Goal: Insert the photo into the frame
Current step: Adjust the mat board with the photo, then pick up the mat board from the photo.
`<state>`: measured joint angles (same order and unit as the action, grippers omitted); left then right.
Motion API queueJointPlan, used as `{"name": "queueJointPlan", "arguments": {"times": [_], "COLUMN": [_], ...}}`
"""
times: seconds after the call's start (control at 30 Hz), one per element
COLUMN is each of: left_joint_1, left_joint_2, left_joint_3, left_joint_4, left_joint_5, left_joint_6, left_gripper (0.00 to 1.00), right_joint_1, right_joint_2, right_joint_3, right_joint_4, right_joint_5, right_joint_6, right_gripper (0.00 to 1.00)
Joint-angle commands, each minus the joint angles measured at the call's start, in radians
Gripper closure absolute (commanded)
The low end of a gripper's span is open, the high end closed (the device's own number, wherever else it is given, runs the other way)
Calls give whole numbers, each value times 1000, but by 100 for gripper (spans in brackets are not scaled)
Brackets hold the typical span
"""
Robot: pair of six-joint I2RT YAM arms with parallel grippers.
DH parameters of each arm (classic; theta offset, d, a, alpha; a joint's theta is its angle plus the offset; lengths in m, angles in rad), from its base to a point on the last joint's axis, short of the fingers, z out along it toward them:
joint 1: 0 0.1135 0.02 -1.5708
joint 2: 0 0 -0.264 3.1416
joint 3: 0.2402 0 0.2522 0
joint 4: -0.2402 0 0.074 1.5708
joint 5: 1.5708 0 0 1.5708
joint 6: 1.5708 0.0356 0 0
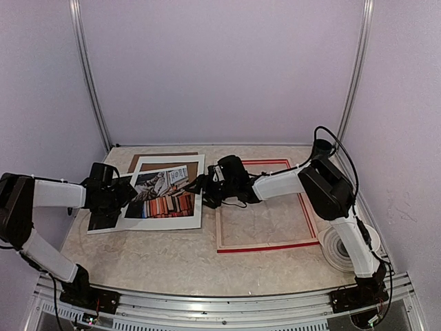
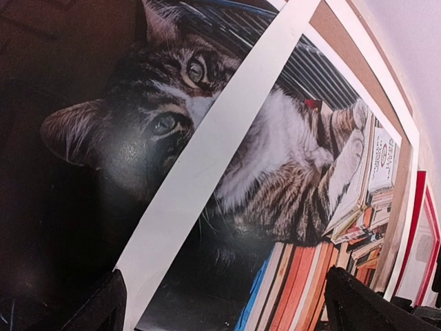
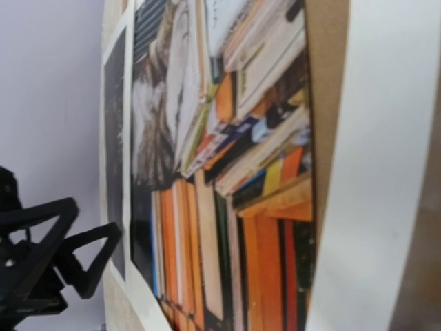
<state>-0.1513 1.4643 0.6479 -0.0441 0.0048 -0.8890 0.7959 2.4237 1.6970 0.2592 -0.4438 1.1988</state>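
**Reader:** Where does the photo (image 1: 162, 192) lie?

**Legend:** Flat on the table (image 1: 172, 258), left of centre. A white mat (image 1: 169, 222) rests askew on top of it. The tabby and the book stacks show through the mat's window. The dark left part of the print sticks out past the mat's left border, which crosses the cat's face in the left wrist view. A brown backing board (image 1: 162, 156) shows beyond the mat's far edge and, inside the window, beside the print's right edge.

**Reader:** And the frame (image 1: 265, 247)?

**Legend:** Flat on the table, right of the mat and apart from the photo. The tabletop shows through its opening.

**Reader:** State of the left gripper (image 1: 122, 195)?

**Legend:** Released. It sits low over the left side of the print, its fingers (image 2: 103, 307) spread wide to either side of the mat's border, grasping nothing.

**Reader:** The right gripper (image 1: 196, 187)?

**Legend:** At the mat's right border, between mat and frame. It is still open and does not clasp the border.

**Reader:** Anything else?

**Legend:** A white roll (image 1: 337, 252) at the near right, partly behind the right arm.
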Motion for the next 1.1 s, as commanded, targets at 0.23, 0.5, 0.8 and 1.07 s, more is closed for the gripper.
{"name": "queueJointPlan", "arguments": {"times": [0.23,0.5,0.8,1.07], "left_joint_1": [-22,-24,-38,-52], "left_joint_2": [-34,-42,-25,-58], "left_joint_3": [-32,-33,-49,-59], "left_joint_4": [32,28,36,35], "left_joint_5": [-37,-46,-43,-43], "left_joint_6": [2,8,2,-1], "left_gripper": [1,1,1,1], "right_joint_1": [-6,3,-12,-28], "right_joint_2": [-48,-80,-78,-91], "right_joint_3": [-116,-86,-96,-125], "right_joint_4": [262,86,86,121], "right_joint_5": [-77,-23,-26,-85], "right_joint_6": [67,-29,-5,8], "right_gripper": [30,32,60,100]}}
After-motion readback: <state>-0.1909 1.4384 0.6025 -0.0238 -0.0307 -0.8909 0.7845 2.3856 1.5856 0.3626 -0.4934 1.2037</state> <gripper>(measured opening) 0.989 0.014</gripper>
